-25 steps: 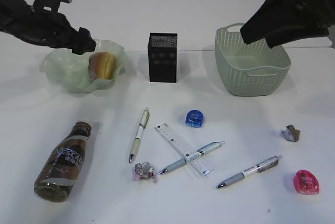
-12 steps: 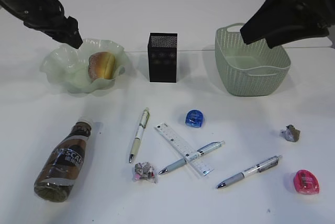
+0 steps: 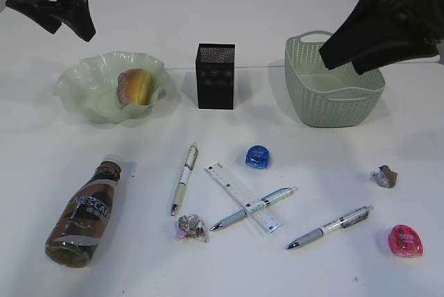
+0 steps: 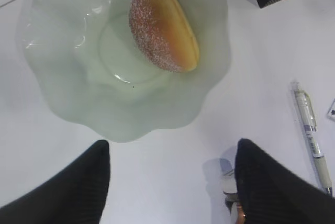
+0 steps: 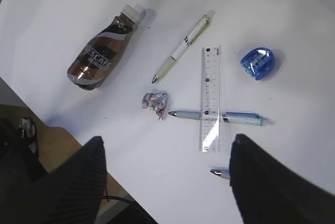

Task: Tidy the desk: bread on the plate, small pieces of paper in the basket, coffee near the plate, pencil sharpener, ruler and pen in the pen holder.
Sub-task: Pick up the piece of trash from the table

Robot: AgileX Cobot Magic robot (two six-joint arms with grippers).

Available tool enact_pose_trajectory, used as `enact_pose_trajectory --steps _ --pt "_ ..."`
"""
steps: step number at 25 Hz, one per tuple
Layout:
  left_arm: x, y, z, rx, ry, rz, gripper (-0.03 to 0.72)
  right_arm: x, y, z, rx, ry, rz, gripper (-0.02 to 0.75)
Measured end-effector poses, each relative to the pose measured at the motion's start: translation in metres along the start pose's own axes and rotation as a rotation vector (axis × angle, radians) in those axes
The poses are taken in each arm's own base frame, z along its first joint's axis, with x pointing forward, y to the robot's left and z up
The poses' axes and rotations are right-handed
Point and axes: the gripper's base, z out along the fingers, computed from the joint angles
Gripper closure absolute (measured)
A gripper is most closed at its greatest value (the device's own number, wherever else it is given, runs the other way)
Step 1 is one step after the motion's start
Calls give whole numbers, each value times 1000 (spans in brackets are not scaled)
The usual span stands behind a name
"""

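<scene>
Bread (image 3: 134, 86) in plate (image 3: 83, 96) | ruler (image 3: 243, 197) lies across pen (image 3: 254, 208) | both tools spread apart, empty

Bread (image 4: 165, 28) tilted inside plate (image 4: 63, 77)

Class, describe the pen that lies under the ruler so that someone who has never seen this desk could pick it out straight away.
Start at the black mesh pen holder at the back of the desk and come forward to the clear ruler. The pale blue pen lies crossed beneath it. The other two pens lie apart, touching nothing.
</scene>
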Motion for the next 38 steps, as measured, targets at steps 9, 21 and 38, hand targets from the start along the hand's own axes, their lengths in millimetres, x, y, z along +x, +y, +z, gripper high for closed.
enact_pose_trajectory --steps 9,21,38 --pt "-1 -12 -35 70 -76 -49 167 10 -8 -7 154 85 -16 169" --pt "2 -41 -94 107 -193 -44 168 24 -10 -36 430 101 188 169" --pt "61 -73 -121 157 -104 -157 168 63 -2 -37 474 144 291 169"
